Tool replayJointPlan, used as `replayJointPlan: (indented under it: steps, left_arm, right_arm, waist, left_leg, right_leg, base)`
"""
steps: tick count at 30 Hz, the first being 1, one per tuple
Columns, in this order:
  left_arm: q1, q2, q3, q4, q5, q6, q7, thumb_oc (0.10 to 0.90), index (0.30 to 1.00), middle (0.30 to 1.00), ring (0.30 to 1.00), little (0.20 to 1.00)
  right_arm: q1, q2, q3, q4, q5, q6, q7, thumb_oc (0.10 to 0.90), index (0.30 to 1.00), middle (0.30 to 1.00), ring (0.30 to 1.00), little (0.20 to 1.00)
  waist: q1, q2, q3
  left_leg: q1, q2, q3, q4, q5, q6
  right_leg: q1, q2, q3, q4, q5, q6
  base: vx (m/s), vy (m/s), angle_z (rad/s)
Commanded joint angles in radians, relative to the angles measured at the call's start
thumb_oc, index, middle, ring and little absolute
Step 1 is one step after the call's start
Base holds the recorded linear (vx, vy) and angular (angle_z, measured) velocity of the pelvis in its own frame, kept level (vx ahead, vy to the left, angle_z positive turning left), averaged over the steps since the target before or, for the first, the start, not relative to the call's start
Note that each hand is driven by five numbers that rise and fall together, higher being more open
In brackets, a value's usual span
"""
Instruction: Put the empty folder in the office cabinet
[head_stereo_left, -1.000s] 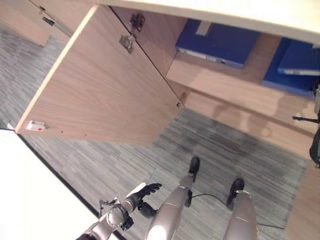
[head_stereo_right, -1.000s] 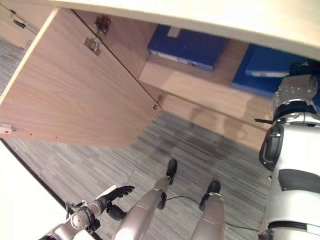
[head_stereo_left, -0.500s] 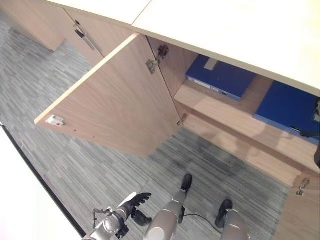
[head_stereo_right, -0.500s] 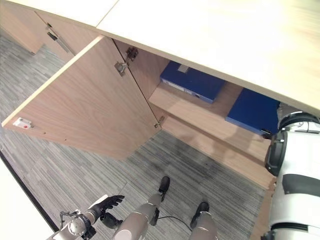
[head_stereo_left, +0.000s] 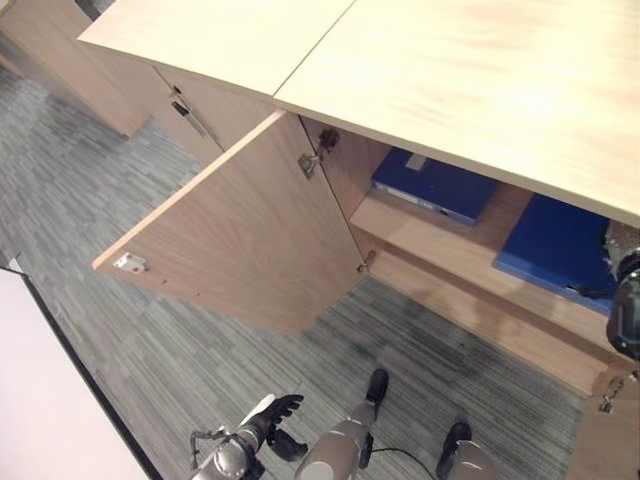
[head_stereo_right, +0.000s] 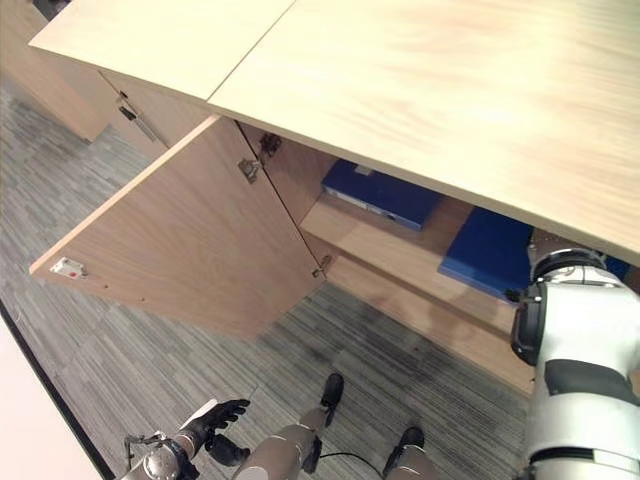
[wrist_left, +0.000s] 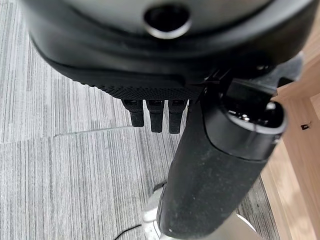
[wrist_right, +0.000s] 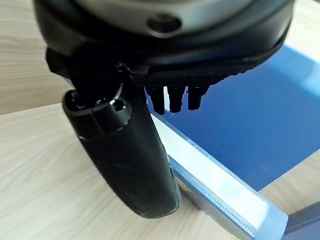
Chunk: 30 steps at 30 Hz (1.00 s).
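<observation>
The flat blue cardboard folder (head_stereo_right: 487, 250) lies on the shelf of the light wooden office cabinet (head_stereo_right: 420, 262), at 3 o'clock in the head views, spine (wrist_right: 215, 182) facing out. A second blue folder (head_stereo_right: 381, 193) lies well apart at 1 o'clock on the same shelf. The wooden cabinet door (head_stereo_right: 190, 245) stands open at 9 o'clock. The right hand (wrist_right: 125, 155) sits above the folder with relaxed fingers, gripping nothing. The left hand (head_stereo_left: 268, 413) hangs empty at 6 o'clock, fingers loosely spread. The folder is judged light, stiff and smooth-faced; hold across the spine edge, thumb opposing fingers.
</observation>
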Motion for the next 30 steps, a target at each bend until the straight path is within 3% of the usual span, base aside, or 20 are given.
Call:
replayJointPlan:
  steps: [1,7,8,12,13,15,18,20,30]
  left_arm:
    - [-0.069,0.018,0.006,0.033,-0.044,-0.015,0.026,0.8,0.9,0.9,0.9,0.9]
    - [-0.072,0.009,0.012,0.032,-0.05,-0.015,0.026,0.8,0.9,0.9,0.9,0.9]
    - [-0.114,-0.032,-0.005,0.026,-0.093,-0.004,0.031,0.8,0.9,0.9,0.9,0.9]
    - [-0.097,-0.05,0.03,0.043,-0.091,0.007,0.052,0.8,0.9,0.9,0.9,0.9]
    - [-0.099,-0.066,0.047,0.047,-0.093,0.02,0.056,0.8,0.9,0.9,0.9,0.9]
    - [-0.098,-0.091,0.066,0.072,-0.079,0.041,0.07,0.8,0.9,0.9,0.9,0.9]
    - [-0.151,-0.147,0.077,0.152,-0.068,0.065,0.098,0.8,0.9,0.9,0.9,0.9]
    - [-0.174,-0.169,0.082,0.175,-0.066,0.073,0.112,0.8,0.9,0.9,0.9,0.9]
    - [-0.245,-0.221,0.104,0.217,-0.081,0.098,0.161,0.8,0.9,0.9,0.9,0.9]
  right_arm:
    - [-0.039,-0.081,0.011,-0.09,-0.01,-0.071,0.021,0.8,0.9,0.9,0.9,0.9]
    - [0.007,-0.021,-0.02,-0.179,0.042,-0.138,0.027,0.8,0.9,0.9,0.9,0.9]
    - [0.02,0.058,-0.018,-0.239,0.042,-0.162,0.028,0.8,0.9,0.9,0.9,0.9]
    - [0.112,0.148,-0.014,-0.419,0.04,-0.24,0.019,0.8,0.9,0.9,0.9,0.9]
    - [0.206,0.234,0.016,-0.646,0.006,-0.309,0.039,0.8,0.9,0.9,0.9,0.9]
    - [0.371,0.351,0.048,-0.96,-0.075,-0.378,0.007,0.8,0.9,0.9,0.9,0.9]
    - [0.592,0.457,0.117,-1.253,-0.178,-0.393,0.004,0.8,0.9,0.9,0.9,0.9]
    - [0.668,0.493,0.147,-1.323,-0.2,-0.39,0.019,0.8,0.9,0.9,0.9,0.9]
    - [0.877,0.539,0.252,-1.463,-0.222,-0.367,0.055,0.8,0.9,0.9,0.9,0.9]
  waist:
    - [0.03,-0.044,0.002]
    - [0.023,-0.048,0.007]
    - [0.011,-0.057,0.013]
    - [-0.004,-0.061,0.023]
    - [-0.021,-0.065,0.039]
    - [-0.049,-0.076,0.043]
    - [-0.093,-0.1,0.043]
    - [-0.11,-0.112,0.044]
    - [-0.158,-0.148,0.045]
  left_leg:
    - [0.133,0.021,0.014,0.005,-0.189,-0.03]
    - [0.131,0.02,0.015,0.003,-0.179,-0.028]
    - [0.131,0.022,0.017,0.003,-0.179,-0.027]
    - [0.129,0.022,0.026,0.002,-0.179,-0.024]
    - [0.128,0.023,0.03,0.001,-0.179,-0.023]
    - [0.132,0.026,0.036,0.0,-0.179,-0.021]
    - [0.138,0.029,0.047,0.0,-0.182,-0.018]
    - [0.144,0.031,0.055,-0.002,-0.184,-0.018]
    - [0.173,0.034,0.082,-0.006,-0.188,-0.015]
  right_leg:
    - [0.088,0.012,0.062,-0.201,0.089,0.06]
    - [0.09,0.014,0.065,-0.216,0.107,0.06]
    - [0.09,0.016,0.068,-0.215,0.108,0.06]
    - [0.09,0.019,0.074,-0.225,0.117,0.06]
    - [0.084,0.022,0.083,-0.229,0.126,0.059]
    - [0.083,0.023,0.092,-0.234,0.134,0.056]
    - [0.083,0.022,0.103,-0.237,0.145,0.054]
    - [0.085,0.021,0.107,-0.24,0.15,0.055]
    - [0.092,0.024,0.129,-0.259,0.175,0.057]
  base:
    - [0.0,0.0,0.0]
    - [-0.01,0.014,-0.02]
    - [0.0,0.0,0.0]
    - [-0.03,0.024,-0.04]
    - [-0.02,0.029,-0.06]
    - [-0.02,0.03,-0.06]
    - [-0.01,0.022,-0.07]
    - [0.0,0.016,-0.1]
    - [-0.01,0.012,-0.15]
